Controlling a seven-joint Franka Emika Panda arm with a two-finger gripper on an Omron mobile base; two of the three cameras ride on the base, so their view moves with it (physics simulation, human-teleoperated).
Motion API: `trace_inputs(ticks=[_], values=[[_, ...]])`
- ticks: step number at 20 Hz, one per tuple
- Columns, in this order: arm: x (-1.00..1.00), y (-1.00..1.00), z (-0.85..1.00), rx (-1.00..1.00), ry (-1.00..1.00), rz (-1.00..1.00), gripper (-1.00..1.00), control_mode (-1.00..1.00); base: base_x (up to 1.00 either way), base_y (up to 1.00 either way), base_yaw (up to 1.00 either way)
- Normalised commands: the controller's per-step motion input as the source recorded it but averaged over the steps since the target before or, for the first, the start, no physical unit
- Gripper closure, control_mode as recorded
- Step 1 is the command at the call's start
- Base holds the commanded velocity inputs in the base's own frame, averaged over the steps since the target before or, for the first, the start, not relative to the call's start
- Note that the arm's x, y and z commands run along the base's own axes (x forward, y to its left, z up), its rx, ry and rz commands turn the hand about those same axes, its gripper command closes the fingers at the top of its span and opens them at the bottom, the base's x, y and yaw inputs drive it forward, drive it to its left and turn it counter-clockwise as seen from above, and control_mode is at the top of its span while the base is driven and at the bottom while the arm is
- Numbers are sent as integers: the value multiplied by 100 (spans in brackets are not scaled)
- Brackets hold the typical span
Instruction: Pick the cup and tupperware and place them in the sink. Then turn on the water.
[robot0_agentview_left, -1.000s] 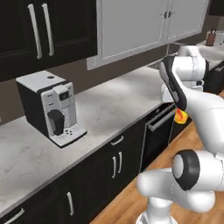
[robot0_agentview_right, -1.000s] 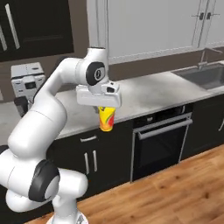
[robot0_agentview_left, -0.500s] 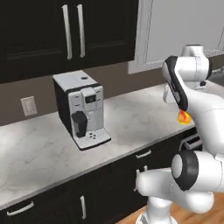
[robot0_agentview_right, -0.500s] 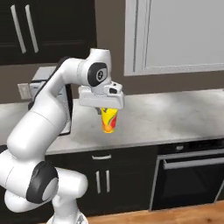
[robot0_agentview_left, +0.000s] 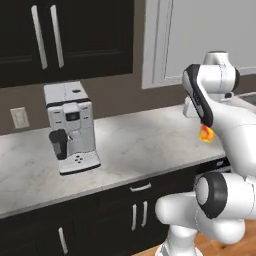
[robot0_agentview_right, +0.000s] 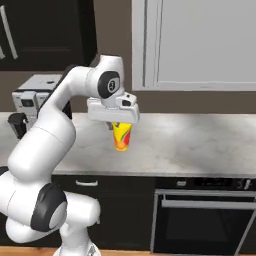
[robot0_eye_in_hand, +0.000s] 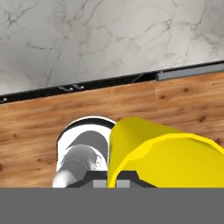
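- The arm (robot0_agentview_right: 55, 125) rises from the base, bends at a dark elbow joint and reaches forward at about chest height over the floor in front of the counter.
- The wrist is turned so that the hand points straight down.
- The gripper (robot0_agentview_right: 121, 123) hangs below the flat white hand block, jaws drawn in close.
- The jaws are clamped on the rim of the cup (robot0_agentview_right: 122, 136), which hangs upright beneath them, clear of any surface.
- In the left base view the forearm hides most of the hand.
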Motion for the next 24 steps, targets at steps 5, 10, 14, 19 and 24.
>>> trace_inputs(ticks=[5, 10, 14, 19, 24], values=[[0, 0, 0, 0, 0, 0, 100, 100, 0, -92, 20], [0, 0, 0, 0, 0, 0, 100, 100, 0, -97, 13], [0, 0, 0, 0, 0, 0, 100, 100, 0, -99, 12], [0, 0, 0, 0, 0, 0, 100, 100, 0, -99, 16], [0, 0, 0, 0, 0, 0, 100, 100, 0, -94, 19]])
